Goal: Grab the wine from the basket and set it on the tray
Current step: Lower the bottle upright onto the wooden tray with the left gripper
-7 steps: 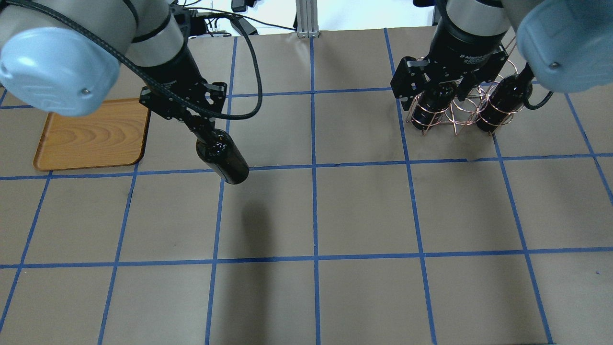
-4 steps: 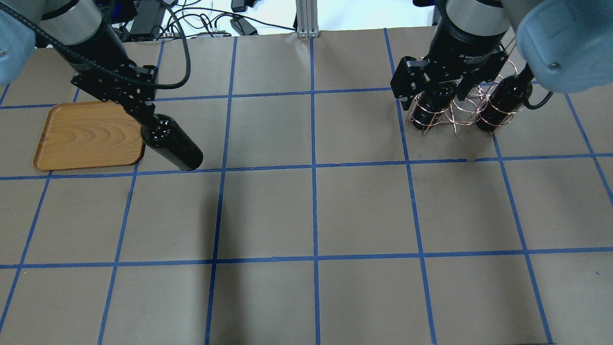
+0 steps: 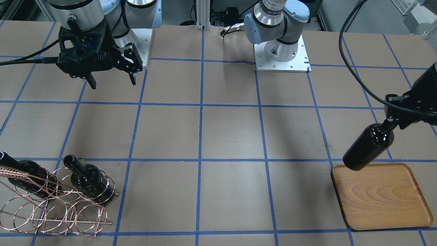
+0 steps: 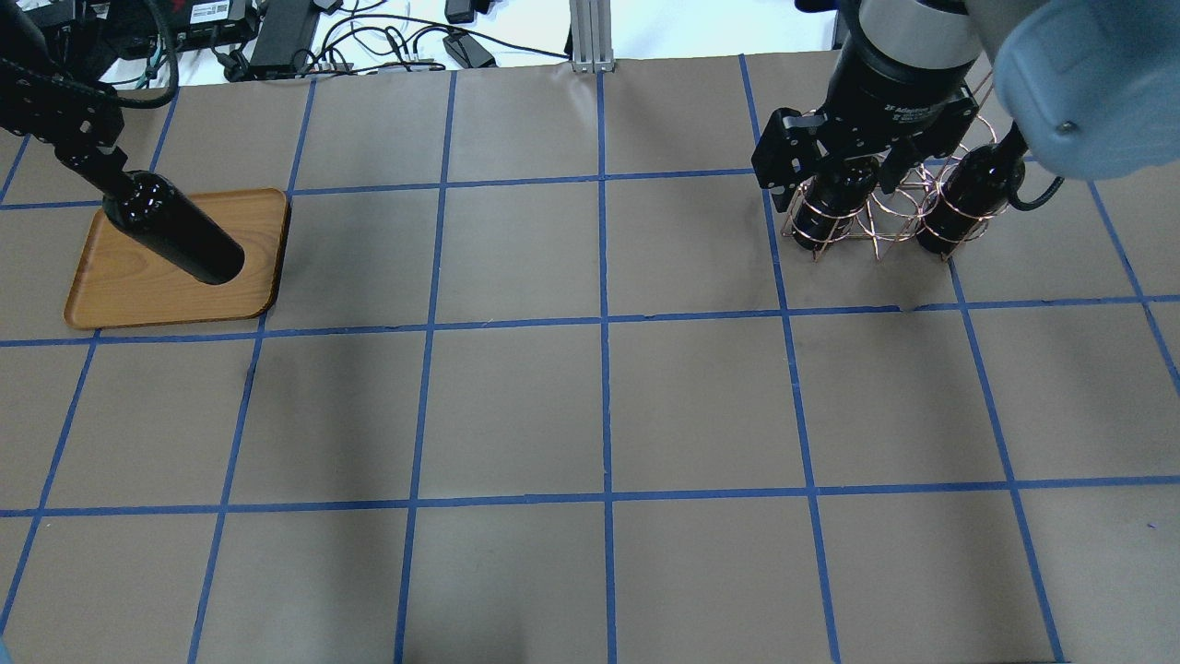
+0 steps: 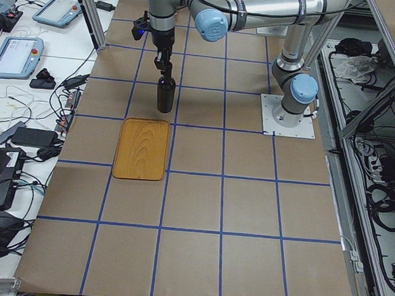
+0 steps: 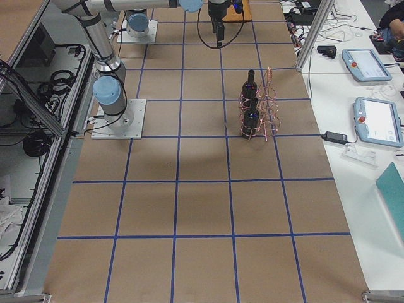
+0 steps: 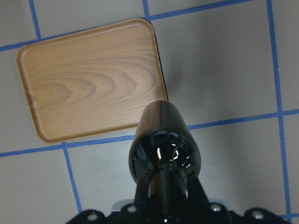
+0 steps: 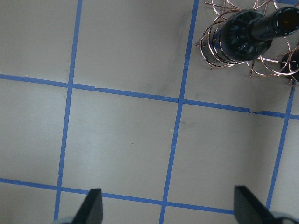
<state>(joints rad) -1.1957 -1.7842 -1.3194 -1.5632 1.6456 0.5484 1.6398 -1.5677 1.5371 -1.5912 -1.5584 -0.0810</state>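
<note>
- Black glass first: the wine [image 3: 368, 147] hangs in the air by its neck, base down, touching nothing below.
- Its base shows over the tray's [image 3: 385, 198] corner on the robot's side. Whether it is squarely above the wood, I cannot tell.
- The left gripper [image 3: 392, 124] has its fingers closed narrow round the bottle's neck, just above the shoulder.
- The wooden tray lies flat near the worktop's left end, toward the operators' edge, with nothing resting on it.
- The basket [image 3: 15, 172] stands near the right end, also toward the operators' edge.
- Two more bottles [image 3: 87, 179] sit in its wire rings side by side, necks sticking out of the rings.
- The right gripper [image 3: 112, 82] hangs above bare tabletop on the robot's side of the basket, fingers spread wide and holding nothing.
- Blue tape lines [image 4: 604, 406] cut the brown worktop into squares.
</note>
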